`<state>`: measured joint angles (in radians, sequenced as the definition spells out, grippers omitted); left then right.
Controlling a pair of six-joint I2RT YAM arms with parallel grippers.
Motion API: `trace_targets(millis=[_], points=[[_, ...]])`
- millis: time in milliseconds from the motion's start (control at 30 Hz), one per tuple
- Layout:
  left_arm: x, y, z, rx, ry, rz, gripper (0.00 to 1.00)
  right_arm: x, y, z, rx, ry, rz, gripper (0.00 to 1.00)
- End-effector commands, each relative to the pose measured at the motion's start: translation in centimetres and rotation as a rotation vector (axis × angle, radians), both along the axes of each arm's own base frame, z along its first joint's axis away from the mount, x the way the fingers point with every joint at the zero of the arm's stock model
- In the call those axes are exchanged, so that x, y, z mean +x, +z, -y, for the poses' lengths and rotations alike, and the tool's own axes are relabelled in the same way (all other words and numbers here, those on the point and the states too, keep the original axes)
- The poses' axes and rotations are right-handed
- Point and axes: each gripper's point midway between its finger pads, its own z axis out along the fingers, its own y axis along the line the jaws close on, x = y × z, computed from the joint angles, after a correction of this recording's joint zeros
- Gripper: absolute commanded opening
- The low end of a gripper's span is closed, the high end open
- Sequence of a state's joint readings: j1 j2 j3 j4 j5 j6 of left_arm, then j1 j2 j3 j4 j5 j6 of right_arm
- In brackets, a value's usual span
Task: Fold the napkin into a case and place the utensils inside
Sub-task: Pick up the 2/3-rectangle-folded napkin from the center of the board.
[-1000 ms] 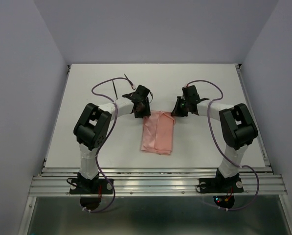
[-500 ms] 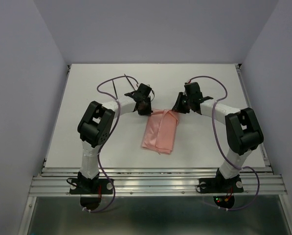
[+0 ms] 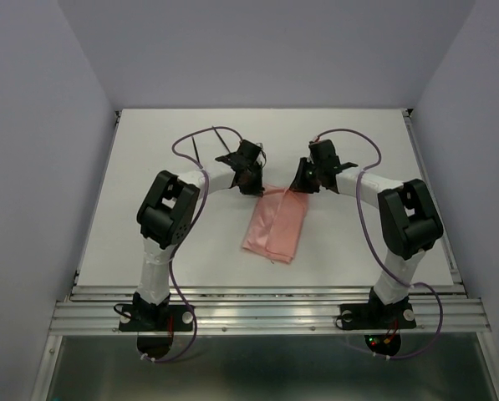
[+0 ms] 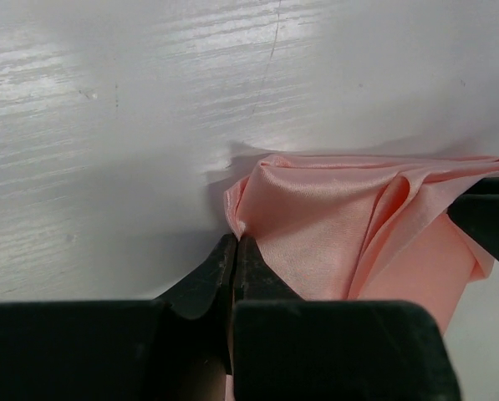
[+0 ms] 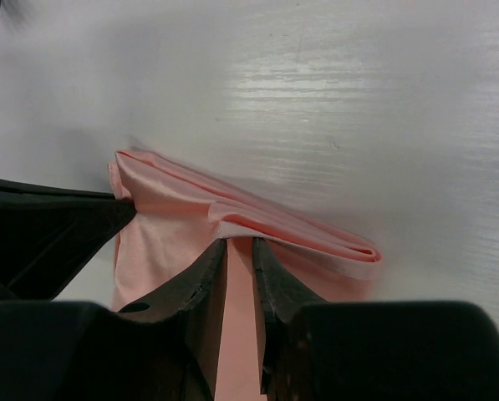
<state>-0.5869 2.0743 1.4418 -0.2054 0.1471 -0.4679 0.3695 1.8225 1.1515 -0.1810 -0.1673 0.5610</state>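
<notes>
Since a second ago, both arms are reaching slightly nearer the tabletop's far edge, and the thin, pale salmon-pink fabric napkin [image 3: 272, 227] is looking narrower, its far end drawn up between them. I am seeing the left gripper [image 4: 235, 242] pressed together on the cloth's glossy, crumpled far-left corner. The right gripper [image 5: 239, 246] is slightly open at the folded far-right hem. The soft, wrinkled strip is lying slantwise around the middle of the white tabletop [image 3: 358, 251], its near end resting flat.
</notes>
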Motion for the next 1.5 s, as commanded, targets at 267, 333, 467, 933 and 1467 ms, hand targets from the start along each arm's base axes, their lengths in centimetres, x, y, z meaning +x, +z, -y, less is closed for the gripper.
trace_targets(millis=[267, 333, 467, 933, 1467], points=[[0.5, -0.1, 0.4, 0.020, -0.055, 0.002, 0.00, 2.2, -2.4, -0.5, -0.063, -0.025, 0.007, 0.22], [0.6, 0.0, 0.3, 0.027, -0.056, 0.010, 0.00, 2.3, -2.9, -0.4, -0.067, -0.030, 0.000, 0.22], [0.6, 0.5, -0.4, 0.055, -0.048, 0.027, 0.11, 2.2, -3.8, -0.5, -0.070, -0.032, -0.022, 0.22], [0.5, 1.0, -2.3, 0.124, 0.027, 0.040, 0.62, 2.0, -3.7, 0.0, -0.083, -0.055, -0.029, 0.21], [-0.5, -0.2, 0.7, 0.061, -0.032, -0.017, 0.18, 2.1, -3.9, 0.5, -0.103, -0.087, -0.036, 0.21]])
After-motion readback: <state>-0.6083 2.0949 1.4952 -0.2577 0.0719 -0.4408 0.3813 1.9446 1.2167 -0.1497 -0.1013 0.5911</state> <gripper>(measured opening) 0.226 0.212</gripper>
